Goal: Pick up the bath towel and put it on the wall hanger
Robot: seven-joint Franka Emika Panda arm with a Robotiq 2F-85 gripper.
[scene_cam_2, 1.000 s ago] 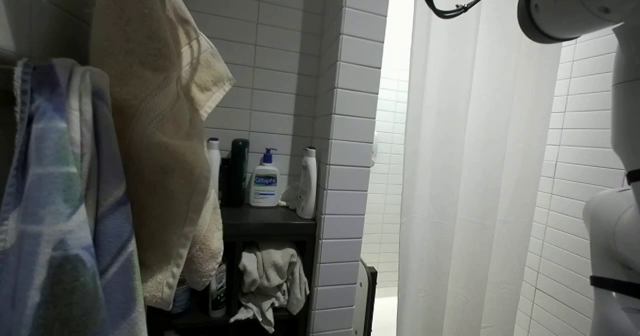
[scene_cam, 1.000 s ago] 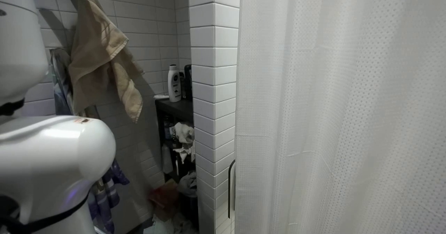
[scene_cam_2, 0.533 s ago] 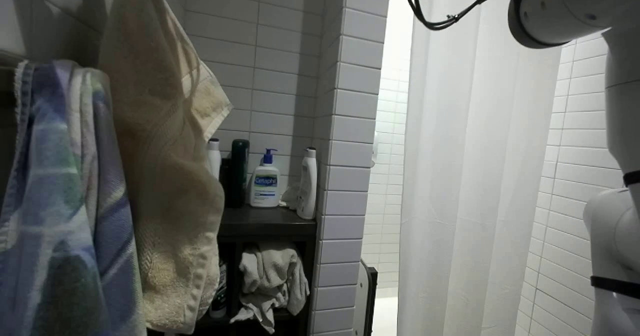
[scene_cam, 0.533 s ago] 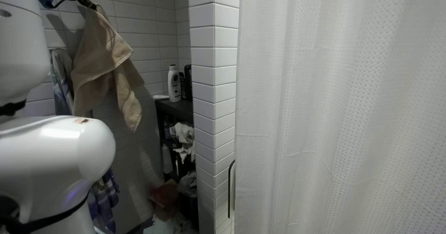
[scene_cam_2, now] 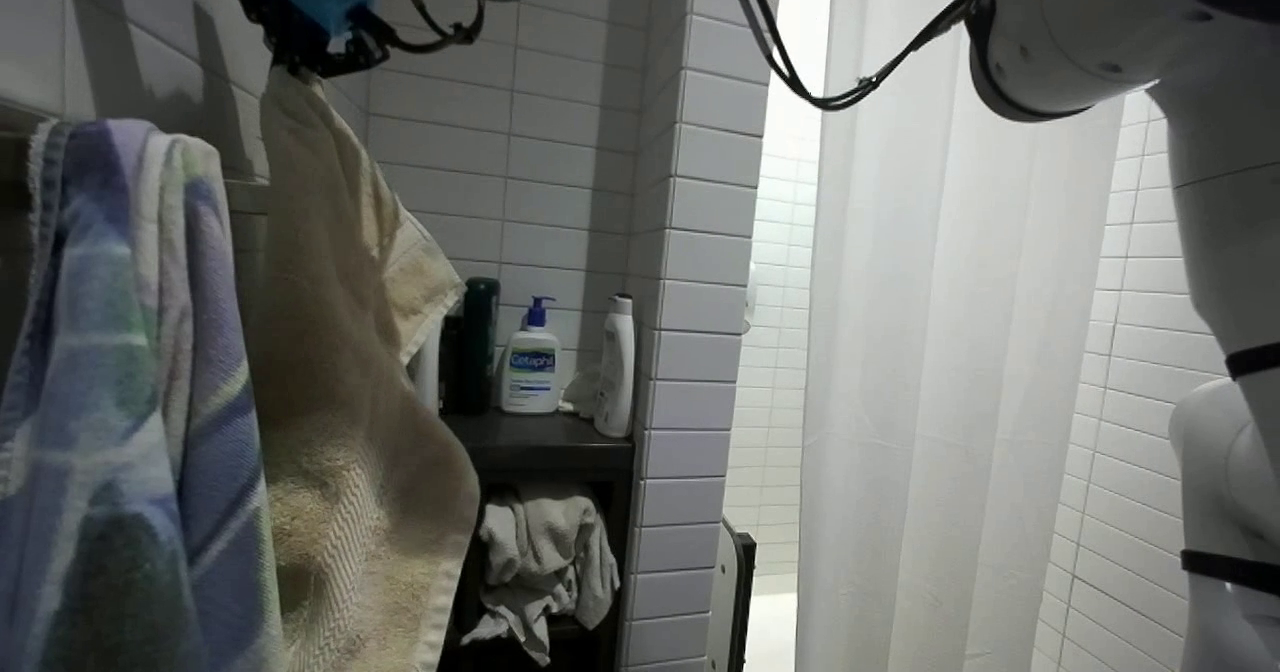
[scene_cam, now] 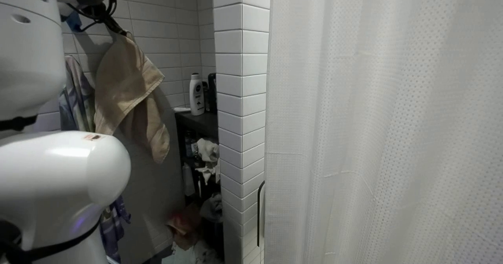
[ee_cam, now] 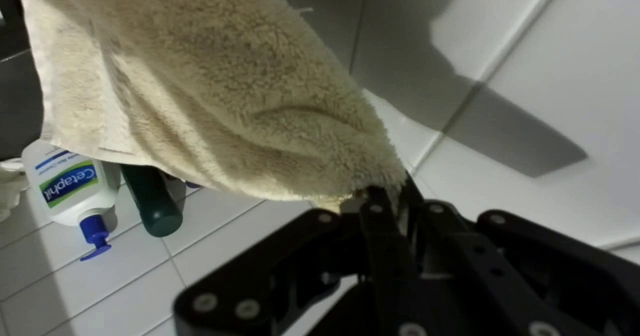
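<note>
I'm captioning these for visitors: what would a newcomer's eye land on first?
Probably the beige towel, hanging from the shut gripper, with a blue patterned cloth to its left in both exterior views. Next, the white curtain, filling nearly the whole right half of an exterior view.

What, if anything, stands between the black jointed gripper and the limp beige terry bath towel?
Nothing visible: in the wrist view, the black jointed gripper is shut on a gathered end of the limp beige terry bath towel. The long blue patterned cloth hangs beside it in an exterior view, not between gripper and towel.
</note>
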